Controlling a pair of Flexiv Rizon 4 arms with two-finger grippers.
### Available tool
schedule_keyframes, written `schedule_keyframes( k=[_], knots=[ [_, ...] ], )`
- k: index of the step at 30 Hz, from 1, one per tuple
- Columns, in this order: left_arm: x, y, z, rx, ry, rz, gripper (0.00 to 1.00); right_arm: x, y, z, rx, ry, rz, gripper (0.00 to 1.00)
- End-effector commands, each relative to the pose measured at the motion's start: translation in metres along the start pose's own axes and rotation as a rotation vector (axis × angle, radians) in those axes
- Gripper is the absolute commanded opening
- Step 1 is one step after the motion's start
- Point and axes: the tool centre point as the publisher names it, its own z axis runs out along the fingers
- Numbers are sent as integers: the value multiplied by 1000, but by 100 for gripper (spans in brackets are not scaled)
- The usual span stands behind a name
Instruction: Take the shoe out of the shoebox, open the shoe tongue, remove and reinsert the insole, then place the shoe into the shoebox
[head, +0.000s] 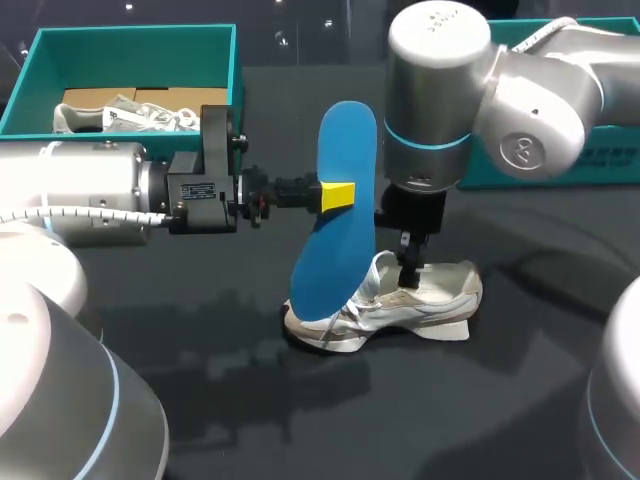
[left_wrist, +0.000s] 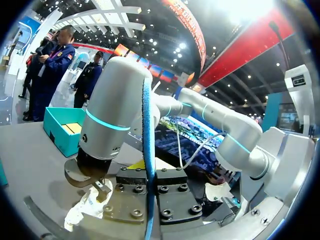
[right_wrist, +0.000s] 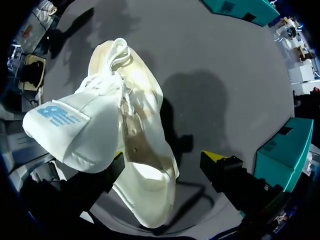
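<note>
The shoe (head: 400, 300) stood on the tabletop (head: 450, 400), out of the shoebox (head: 130, 33). The left fingers (head: 338, 196) gripped the blue insole (head: 345, 140) upright just above it. The right fingers (right_wrist: 212, 156) stood open, one against the shoe. Reinserting and boxing were, I judged, not yet done.

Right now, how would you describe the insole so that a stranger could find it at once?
On the dark table, find the white shoe in the middle. Over it the left hand holds the insole upright: flat, foot-shaped and bright blue, unlike the white shoe.
</note>
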Motion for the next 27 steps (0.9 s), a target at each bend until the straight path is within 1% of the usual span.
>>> schedule_keyframes(
  k=[1, 4, 10, 11, 12, 13, 15, 17, 20, 21, 22, 23, 24, 27],
  knots=[
    [0, 1, 2, 2, -2, 0, 0, -2, 4, 11, -3, 4, 2, 100],
    [0, 1, 2, 2, -2, 0, 0, -3, 5, 14, -6, 5, 1, 100],
    [0, 1, 2, 2, -2, 0, 0, -3, 6, 27, -28, 34, 8, 100],
    [0, 1, 2, 2, -2, 0, 0, -3, 6, 29, -28, 38, 11, 95],
    [0, 1, 2, 2, -2, 0, 0, -2, 7, 31, -30, 41, 14, 87],
    [0, 1, 2, 2, -2, 0, 0, -2, 7, 32, -33, 43, 16, 77],
    [0, 1, 2, 2, -2, 0, 0, 0, 7, 34, -35, 46, 20, 68],
    [0, 1, 2, 2, -2, 0, 0, 1, 7, 35, -35, 48, 23, 50],
    [0, 1, 2, 2, -2, 0, 0, 4, 7, 36, -34, 49, 28, 43],
    [0, 1, 2, 2, -2, 0, 0, 4, 7, 36, -34, 50, 30, 39],
    [0, 1, 2, 2, -2, 0, 0, 5, 7, 36, -34, 50, 31, 32],
    [0, 1, 2, 2, -2, 0, 0, 6, 7, 36, -34, 50, 32, 9],
    [0, 1, 2, 2, -2, 0, 0, 8, 7, 36, -35, 49, 33, 0],
    [0, 1, 2, 2, -2, 0, 0, 11, 7, 34, -33, 45, 36, 0]
  ],
)
